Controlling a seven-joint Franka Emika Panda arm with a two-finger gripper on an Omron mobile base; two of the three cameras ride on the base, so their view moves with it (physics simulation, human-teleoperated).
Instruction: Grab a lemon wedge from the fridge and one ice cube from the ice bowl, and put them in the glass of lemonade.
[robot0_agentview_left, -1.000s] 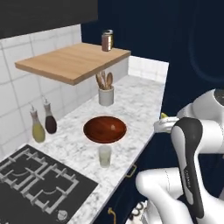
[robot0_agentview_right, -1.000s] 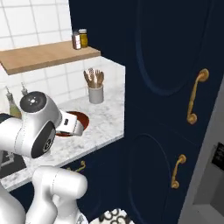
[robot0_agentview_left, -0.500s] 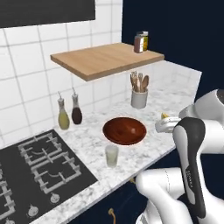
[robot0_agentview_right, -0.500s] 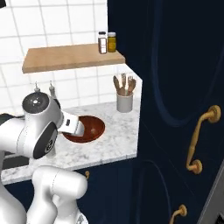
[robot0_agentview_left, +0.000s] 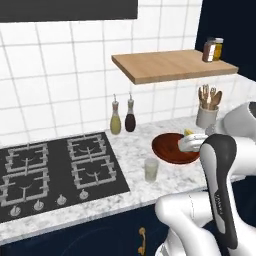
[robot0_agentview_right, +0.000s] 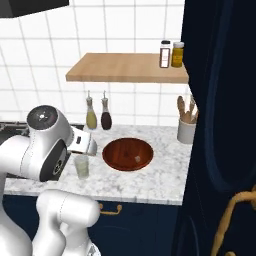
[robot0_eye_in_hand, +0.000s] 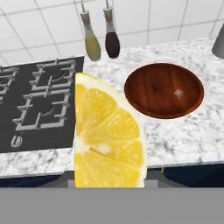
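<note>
My gripper (robot0_agentview_left: 192, 142) is shut on the lemon wedge (robot0_eye_in_hand: 107, 138), a bright yellow slice that stands large in the hand view; a bit of the wedge (robot0_agentview_left: 188, 132) peeks out above the hand. It hovers in front and to the left of the ice bowl (robot0_agentview_left: 173, 148), a glossy reddish-brown dish on the marble counter. One ice cube (robot0_eye_in_hand: 178, 93) lies in the ice bowl (robot0_agentview_right: 127, 153). The glass of lemonade (robot0_agentview_left: 151, 169) stands just left of the bowl, near the counter's front edge; the glass (robot0_agentview_right: 81, 166) sits below my hand (robot0_agentview_right: 84, 143). The fridge is out of view.
A black gas hob (robot0_agentview_left: 55, 170) takes up the counter's left part. Two slim oil bottles (robot0_agentview_left: 123, 116) stand by the tiled wall. A grey utensil crock (robot0_agentview_left: 206, 114) stands at the right under a wooden shelf (robot0_agentview_left: 167, 64) holding spice jars (robot0_agentview_left: 212, 49). A navy cabinet (robot0_agentview_right: 220, 125) closes the right side.
The whole scene has shifted as the base drove along the counter: the hob has come into fuller view and the bowl and glass are farther right. The grip on the wedge is unchanged.
</note>
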